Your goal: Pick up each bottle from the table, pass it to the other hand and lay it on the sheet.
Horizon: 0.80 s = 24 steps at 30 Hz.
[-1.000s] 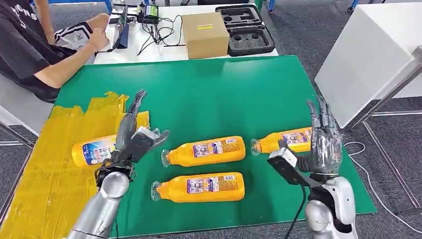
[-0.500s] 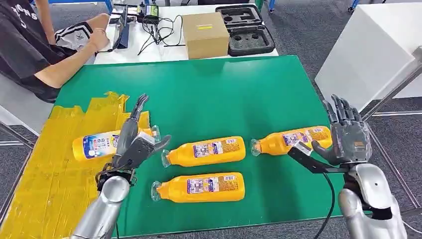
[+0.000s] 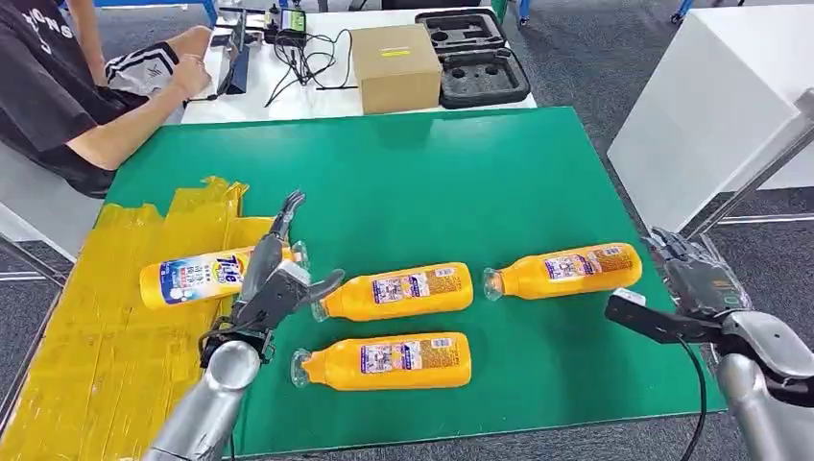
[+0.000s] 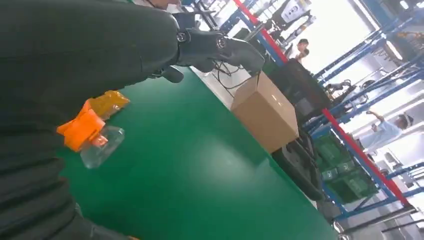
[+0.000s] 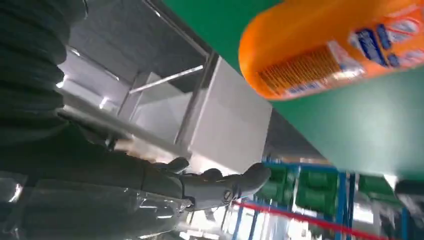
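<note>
Four orange bottles lie on their sides. One bottle rests on the yellow sheet at the table's left. My left hand hovers open over its neck end, fingers spread, holding nothing. A second bottle and a third bottle lie on the green mat's middle. The fourth bottle lies at the right; its base looms in the right wrist view. My right hand sits open beyond the mat's right edge, empty. In the left wrist view a clear bottle cap lies beside my hand.
A person sits at the far left behind the table. Behind the mat stand a cardboard box, a black foam case and cables. A white cabinet stands to the right.
My right hand has pulled back rightward off the fourth bottle to beyond the mat's edge. My left hand drifted right, uncovering more of the bottle lying on the yellow sheet.
</note>
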{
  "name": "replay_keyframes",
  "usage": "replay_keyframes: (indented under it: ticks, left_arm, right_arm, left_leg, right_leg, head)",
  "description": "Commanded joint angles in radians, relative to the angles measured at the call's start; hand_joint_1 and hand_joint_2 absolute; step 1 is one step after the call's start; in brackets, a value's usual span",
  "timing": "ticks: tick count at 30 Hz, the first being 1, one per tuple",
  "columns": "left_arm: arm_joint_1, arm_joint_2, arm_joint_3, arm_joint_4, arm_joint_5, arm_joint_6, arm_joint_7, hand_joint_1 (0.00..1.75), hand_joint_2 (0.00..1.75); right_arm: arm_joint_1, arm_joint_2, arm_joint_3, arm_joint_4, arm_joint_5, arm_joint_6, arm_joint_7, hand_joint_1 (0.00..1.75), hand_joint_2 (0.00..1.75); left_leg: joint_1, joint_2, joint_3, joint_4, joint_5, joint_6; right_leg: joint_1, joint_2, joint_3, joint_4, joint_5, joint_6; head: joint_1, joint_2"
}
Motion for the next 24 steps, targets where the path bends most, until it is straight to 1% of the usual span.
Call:
replay_keyframes:
  ticks: [1, 2, 3, 4, 5, 6, 7, 8, 9, 11, 12, 13, 14, 16, 17, 19, 22, 24]
  left_arm:
    - [-0.076, -0.005, -0.002, 0.118, 0.013, 0.003, 0.004, 0.0, 1.75]
    - [-0.074, -0.003, -0.004, 0.123, 0.012, 0.01, 0.003, 0.0, 1.75]
    - [-0.071, 0.0, -0.004, 0.125, 0.013, 0.015, 0.0, 0.0, 1.75]
    - [-0.071, 0.0, -0.004, 0.125, 0.013, 0.015, 0.0, 0.0, 1.75]
    - [-0.071, 0.0, -0.004, 0.125, 0.013, 0.015, 0.0, 0.0, 1.75]
    - [-0.069, 0.001, -0.004, 0.125, 0.014, 0.017, -0.001, 0.0, 1.75]
    - [-0.067, 0.001, -0.004, 0.124, 0.014, 0.018, -0.002, 0.0, 1.75]
    - [-0.062, 0.003, -0.004, 0.121, 0.015, 0.022, -0.004, 0.0, 1.75]
    - [-0.057, 0.003, -0.004, 0.12, 0.015, 0.026, -0.005, 0.0, 1.75]
    - [-0.051, 0.004, -0.004, 0.121, 0.014, 0.028, -0.007, 0.0, 1.75]
    - [-0.053, 0.002, -0.005, 0.125, 0.014, 0.029, -0.008, 0.0, 1.75]
    - [-0.055, 0.002, -0.006, 0.128, 0.014, 0.03, -0.009, 0.0, 1.75]
    - [-0.057, 0.001, -0.006, 0.129, 0.014, 0.03, -0.009, 0.0, 1.75]
    - [-0.057, 0.001, -0.006, 0.129, 0.014, 0.03, -0.009, 0.0, 1.75]
    - [-0.058, 0.001, -0.006, 0.13, 0.013, 0.03, -0.009, 0.0, 1.75]
    - [-0.06, 0.001, -0.007, 0.13, 0.013, 0.03, -0.009, 0.0, 1.75]
    - [-0.074, -0.002, -0.012, 0.141, 0.013, 0.027, -0.009, 0.0, 1.75]
    - [-0.087, -0.006, -0.016, 0.148, 0.013, 0.025, -0.006, 0.0, 1.75]
  right_arm:
    - [-0.218, 0.011, 0.174, 0.343, 0.003, 0.019, -0.008, 0.0, 1.75]
    - [-0.234, 0.012, 0.194, 0.367, 0.005, 0.007, -0.005, 0.0, 1.75]
    - [-0.248, 0.014, 0.208, 0.386, 0.003, -0.004, -0.003, 0.0, 1.75]
    - [-0.248, 0.014, 0.208, 0.386, 0.003, -0.004, -0.003, 0.0, 1.75]
    - [-0.248, 0.014, 0.208, 0.386, 0.003, -0.004, -0.003, 0.0, 1.75]
    - [-0.253, 0.015, 0.214, 0.393, 0.003, -0.009, -0.001, 0.0, 1.75]
    - [-0.257, 0.016, 0.219, 0.397, 0.003, -0.017, -0.001, 0.0, 1.75]
    - [-0.271, 0.023, 0.23, 0.41, 0.006, -0.04, 0.002, 0.0, 1.75]
    - [-0.286, 0.033, 0.24, 0.422, 0.012, -0.053, 0.005, 0.0, 1.75]
    - [-0.32, 0.056, 0.256, 0.446, 0.02, -0.073, 0.007, 0.0, 1.75]
    - [-0.341, 0.072, 0.266, 0.468, 0.023, -0.081, 0.006, 0.0, 1.75]
    - [-0.348, 0.075, 0.27, 0.477, 0.025, -0.083, 0.006, 0.0, 1.75]
    - [-0.353, 0.077, 0.273, 0.483, 0.025, -0.084, 0.007, 0.0, 1.75]
    - [-0.353, 0.077, 0.273, 0.483, 0.025, -0.084, 0.007, 0.0, 1.75]
    - [-0.351, 0.076, 0.274, 0.486, 0.026, -0.089, 0.006, 0.0, 1.75]
    - [-0.358, 0.079, 0.279, 0.498, 0.026, -0.098, 0.002, 0.0, 1.75]
    - [-0.41, 0.118, 0.324, 0.572, 0.047, -0.092, -0.002, 0.0, 1.75]
    - [-0.435, 0.137, 0.354, 0.611, 0.054, -0.091, -0.001, 0.0, 1.75]
  left_leg:
    - [0.001, 0.006, 0.008, -0.001, -0.002, -0.003]
    - [0.001, 0.007, 0.009, 0.0, -0.003, -0.003]
    - [0.001, 0.004, 0.005, -0.001, -0.001, -0.002]
    - [0.001, 0.004, 0.007, -0.001, -0.002, -0.002]
    - [0.001, 0.003, 0.004, -0.001, -0.001, -0.001]
    - [0.001, 0.004, 0.006, -0.001, -0.002, -0.002]
    - [0.001, 0.003, 0.005, -0.001, -0.001, -0.001]
    - [0.001, 0.003, 0.007, -0.001, -0.002, -0.002]
    - [0.001, 0.003, 0.004, -0.001, -0.001, -0.001]
    - [0.001, 0.006, 0.008, -0.001, -0.002, -0.002]
    - [0.0, 0.006, 0.006, -0.001, -0.002, -0.002]
    - [0.0, 0.005, 0.003, -0.001, -0.001, -0.001]
    - [0.001, 0.007, 0.006, -0.001, -0.002, -0.002]
    - [0.001, 0.003, 0.003, -0.001, 0.0, -0.001]
    - [0.001, 0.004, 0.005, -0.001, -0.001, -0.002]
    - [0.001, 0.001, 0.003, -0.001, 0.0, -0.001]
    - [0.001, 0.004, 0.006, 0.0, -0.001, -0.001]
    - [0.0, 0.004, 0.003, 0.0, 0.0, 0.0]
  right_leg:
    - [0.002, 0.004, 0.007, -0.002, 0.0, -0.002]
    - [0.002, 0.004, 0.008, -0.002, 0.001, -0.002]
    - [0.001, 0.002, 0.005, -0.001, 0.001, 0.0]
    - [0.001, 0.002, 0.006, -0.002, 0.001, -0.001]
    - [0.001, 0.002, 0.004, -0.001, 0.001, 0.0]
    - [0.001, 0.002, 0.006, -0.001, 0.0, -0.001]
    - [0.001, 0.001, 0.004, -0.001, 0.001, 0.0]
    - [0.001, 0.002, 0.006, -0.001, 0.0, -0.001]
    - [0.001, 0.002, 0.003, -0.001, 0.001, 0.0]
    - [0.001, 0.004, 0.006, -0.001, 0.0, -0.001]
    - [0.001, 0.005, 0.004, -0.001, 0.001, -0.001]
    - [0.001, 0.004, 0.002, -0.001, 0.001, 0.0]
    - [0.001, 0.005, 0.004, -0.001, 0.001, -0.001]
    - [0.001, 0.002, 0.002, -0.001, 0.001, 0.0]
    - [0.001, 0.002, 0.005, -0.001, 0.001, -0.001]
    - [0.001, 0.001, 0.003, -0.001, 0.001, 0.0]
    - [0.001, 0.002, 0.005, -0.001, 0.0, -0.001]
    - [0.0, 0.003, 0.002, 0.0, 0.001, 0.0]
  head:
    - [0.0, 0.0]
    - [0.0, 0.0]
    - [0.0, 0.0]
    - [0.0, 0.0]
    - [0.0, 0.0]
    - [0.0, 0.0]
    - [0.0, 0.0]
    - [0.0, 0.0]
    - [0.0, 0.0]
    - [0.0, 0.0]
    - [0.0, 0.0]
    - [0.0, 0.0]
    - [0.0, 0.0]
    - [0.0, 0.0]
    - [0.0, 0.0]
    - [0.0, 0.0]
    - [0.0, 0.0]
    - [0.0, 0.0]
